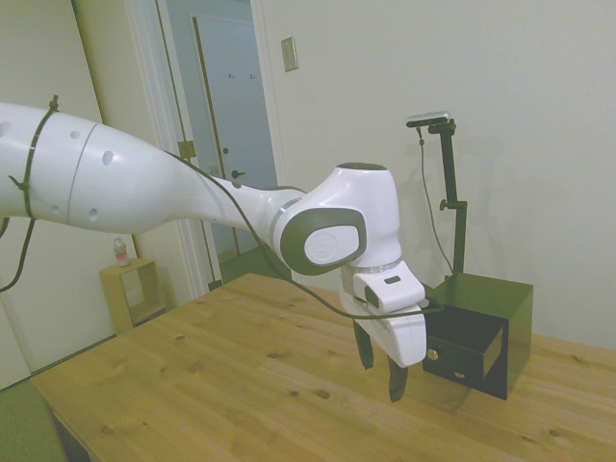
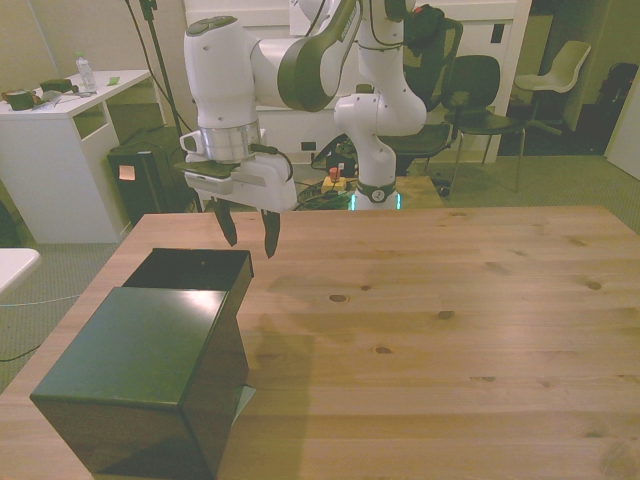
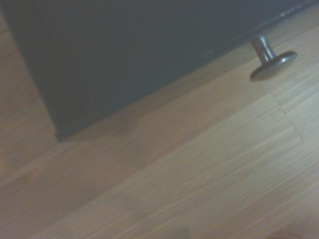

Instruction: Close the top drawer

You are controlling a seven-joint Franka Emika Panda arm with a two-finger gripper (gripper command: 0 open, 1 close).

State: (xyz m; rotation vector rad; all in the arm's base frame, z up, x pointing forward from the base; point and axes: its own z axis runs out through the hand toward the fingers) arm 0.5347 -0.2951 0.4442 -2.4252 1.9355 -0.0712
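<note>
A small black cabinet [image 1: 496, 296] [image 2: 150, 365] stands on the wooden table. Its top drawer [image 1: 469, 339] [image 2: 196, 269] is pulled out. A small brass knob [image 1: 432, 355] shows on a drawer front; which drawer it belongs to I cannot tell. My gripper [image 1: 382, 371] [image 2: 249, 235] hangs open and empty just in front of the drawer's face, fingers pointing down, a little above the table. It covers part of the drawer front in the side view. The wrist view shows the drawer's dark inside from above and one knob [image 3: 271, 55] above the wood.
The wooden table [image 2: 450, 330] stretches toward the front view's right. Beyond the table are a white desk [image 2: 55, 130], dark chairs [image 2: 470, 90] and a small wooden box [image 1: 135, 289] on the floor by a door.
</note>
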